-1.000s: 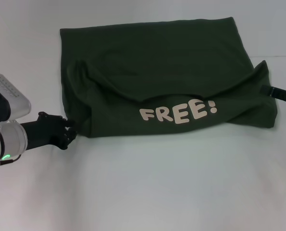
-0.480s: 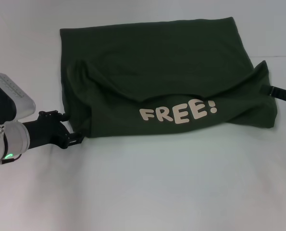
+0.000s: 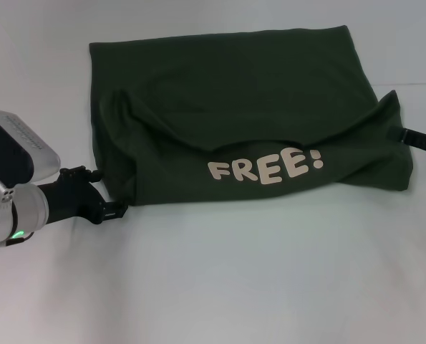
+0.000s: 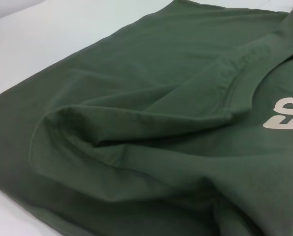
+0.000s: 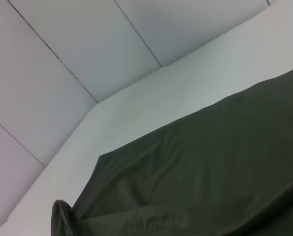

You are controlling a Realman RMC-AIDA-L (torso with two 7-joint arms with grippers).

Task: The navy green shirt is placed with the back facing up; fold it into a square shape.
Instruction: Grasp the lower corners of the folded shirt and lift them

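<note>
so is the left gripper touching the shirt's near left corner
Touching. In the head view the left gripper meets the near left edge of the navy green shirt with no white table showing between them.

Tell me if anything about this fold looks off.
The dark olive-green fabric shirt is folded unevenly: the near flap bearing the cream letters "FREE!" runs slanted, with bunched ridges at its left end, near the left gripper. The right gripper sits at the shirt's right edge.

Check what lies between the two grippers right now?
Head view: only the shirt spans that stretch. The left gripper sits at its near left corner, the right gripper at its right edge; "FREE!" faces up between them.
</note>
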